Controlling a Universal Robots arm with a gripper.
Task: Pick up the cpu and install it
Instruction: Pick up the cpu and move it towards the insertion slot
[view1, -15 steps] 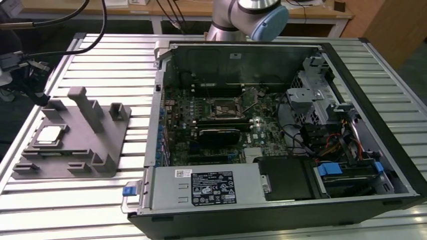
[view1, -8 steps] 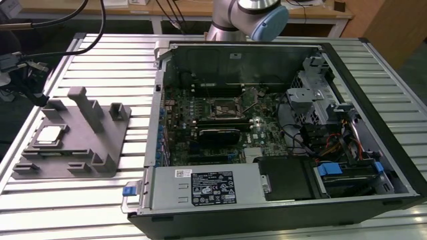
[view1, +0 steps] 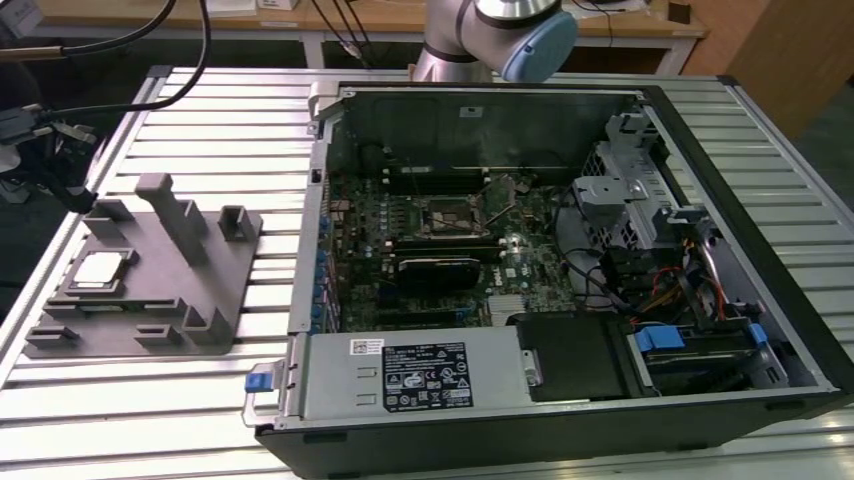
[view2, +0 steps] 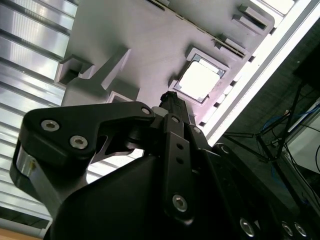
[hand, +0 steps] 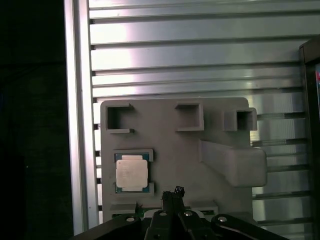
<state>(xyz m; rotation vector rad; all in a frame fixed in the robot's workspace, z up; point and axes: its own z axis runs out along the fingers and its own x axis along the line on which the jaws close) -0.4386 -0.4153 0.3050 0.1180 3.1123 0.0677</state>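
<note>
Hand (hand: 172, 192) hovers over the grey tray (hand: 170, 135), fingers pinched together, gripping nothing; cpu (hand: 132, 173) lies untouched in its tray recess.

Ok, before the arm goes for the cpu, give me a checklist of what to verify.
1. cpu lying flat in its pocket of the tray: ok.
2. claw lined up over the cpu: not ok, its tip shows off to one side in both wrist views.
3. Nothing lying on the cpu: ok.
4. computer case open, socket exposed: ok.
5. socket ready for the cpu: cannot tell.
</note>
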